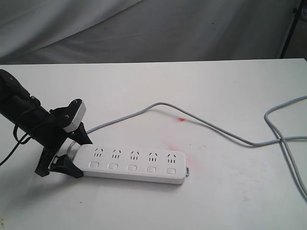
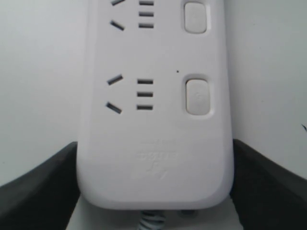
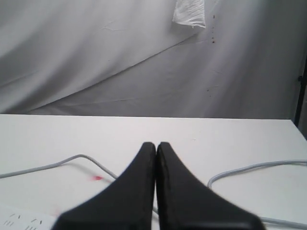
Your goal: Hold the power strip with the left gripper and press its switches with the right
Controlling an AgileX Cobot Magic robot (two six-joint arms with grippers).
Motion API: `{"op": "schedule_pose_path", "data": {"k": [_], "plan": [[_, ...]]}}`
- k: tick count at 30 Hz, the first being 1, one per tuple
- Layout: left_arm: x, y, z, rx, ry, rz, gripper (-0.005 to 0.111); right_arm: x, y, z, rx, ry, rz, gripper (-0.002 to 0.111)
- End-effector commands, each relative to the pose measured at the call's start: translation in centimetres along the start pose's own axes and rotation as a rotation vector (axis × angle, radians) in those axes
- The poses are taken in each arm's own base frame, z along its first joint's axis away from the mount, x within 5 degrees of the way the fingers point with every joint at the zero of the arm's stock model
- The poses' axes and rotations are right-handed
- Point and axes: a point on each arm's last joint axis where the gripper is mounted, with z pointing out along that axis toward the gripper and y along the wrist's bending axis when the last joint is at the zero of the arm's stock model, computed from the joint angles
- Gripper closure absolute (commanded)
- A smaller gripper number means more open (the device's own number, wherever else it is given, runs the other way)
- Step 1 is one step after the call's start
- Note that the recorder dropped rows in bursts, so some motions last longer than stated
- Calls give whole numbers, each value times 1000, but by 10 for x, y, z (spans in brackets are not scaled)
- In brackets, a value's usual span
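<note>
The long white plastic power strip is smooth, slightly glossy — the white tabletop matt, the grey backdrop cloth.

On table: power strip, cord behind it.

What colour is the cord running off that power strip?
Light grey: the cord leaves the white power strip; the exterior view shows it best.

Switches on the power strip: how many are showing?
5 switches in one row on the power strip, one under each socket group, first nearest the left gripper. None hidden.
</note>
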Motion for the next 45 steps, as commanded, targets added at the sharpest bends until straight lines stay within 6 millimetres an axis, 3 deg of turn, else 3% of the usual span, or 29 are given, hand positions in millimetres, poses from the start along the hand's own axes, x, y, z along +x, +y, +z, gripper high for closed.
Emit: {"op": "schedule_pose_path", "data": {"k": [1, 10, 27, 45], "plan": [[-2, -1, 1, 7, 0, 4, 107, 4, -3, -7, 45, 3, -55, 108], [-2, -1, 1, 7, 0, 4, 107, 8, -5, -7, 56, 37, -74, 108], [-2, -1, 1, 7, 0, 4, 107, 52, -9, 5, 74, 110, 9, 108], [-2, -1, 1, 7, 0, 4, 107, 58, -5, 4, 6, 177, -15, 108]]}}
